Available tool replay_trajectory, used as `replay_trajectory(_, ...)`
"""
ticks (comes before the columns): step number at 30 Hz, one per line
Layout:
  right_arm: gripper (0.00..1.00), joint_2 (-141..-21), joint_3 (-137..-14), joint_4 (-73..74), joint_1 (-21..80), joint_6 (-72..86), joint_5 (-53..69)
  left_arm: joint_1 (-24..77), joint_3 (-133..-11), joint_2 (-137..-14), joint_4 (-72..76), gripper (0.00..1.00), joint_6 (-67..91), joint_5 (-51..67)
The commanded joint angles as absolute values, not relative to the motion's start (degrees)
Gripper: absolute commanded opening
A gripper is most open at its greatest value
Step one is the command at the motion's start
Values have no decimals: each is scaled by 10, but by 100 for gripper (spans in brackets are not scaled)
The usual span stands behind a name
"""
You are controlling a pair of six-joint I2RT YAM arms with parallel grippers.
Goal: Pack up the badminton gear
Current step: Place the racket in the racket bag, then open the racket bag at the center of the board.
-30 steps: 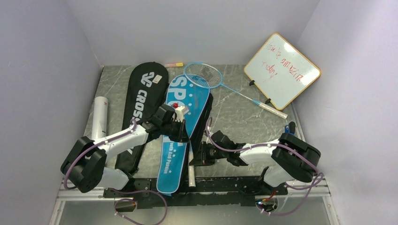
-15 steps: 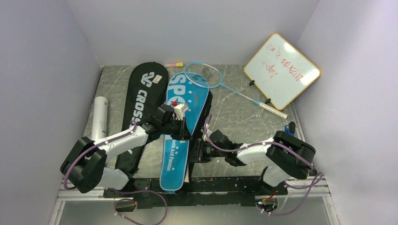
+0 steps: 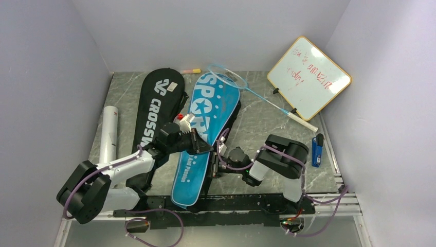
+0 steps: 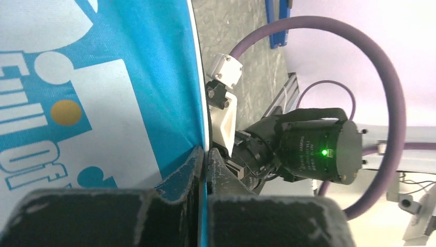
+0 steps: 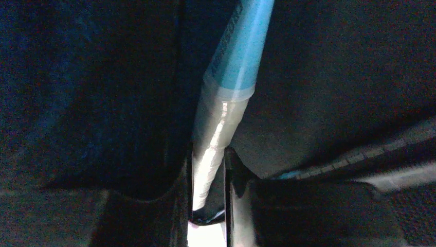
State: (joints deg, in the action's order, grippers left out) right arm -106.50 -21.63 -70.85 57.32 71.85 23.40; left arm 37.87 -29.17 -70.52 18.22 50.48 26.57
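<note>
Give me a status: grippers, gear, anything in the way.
Left gripper shut on blue bag edge. Right gripper slightly open at racket handle. Second racket lies at bag's far end.

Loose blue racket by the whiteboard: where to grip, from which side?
Its white handle, from above, jaws across it: thickest part, lying on bare table. The thin shaft runs close by the whiteboard; the head sits by the blue bag.
</note>
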Motion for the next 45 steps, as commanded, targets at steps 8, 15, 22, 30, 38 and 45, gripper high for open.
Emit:
replay_trajectory(8,51,-1032,-226,-745,547,676,174,362,-389,-655,-63,5,373,190)
replay_trajectory(15,59,-929,-239,-476,509,609,112,358,-441,-660,-187,5,285,49)
replay_trajectory(22,59,-838,-264,-311,416,506,93,359,-455,-665,-224,7,244,-14)
replay_trajectory(30,68,-746,-423,-33,348,278,-95,376,-455,-691,-230,20,214,-29)
replay_trajectory(38,76,-830,-539,29,321,245,-87,454,-546,-759,-305,50,177,-155)
replay_trajectory(45,81,-852,-593,47,257,241,-86,547,-618,-852,-384,76,132,-293)
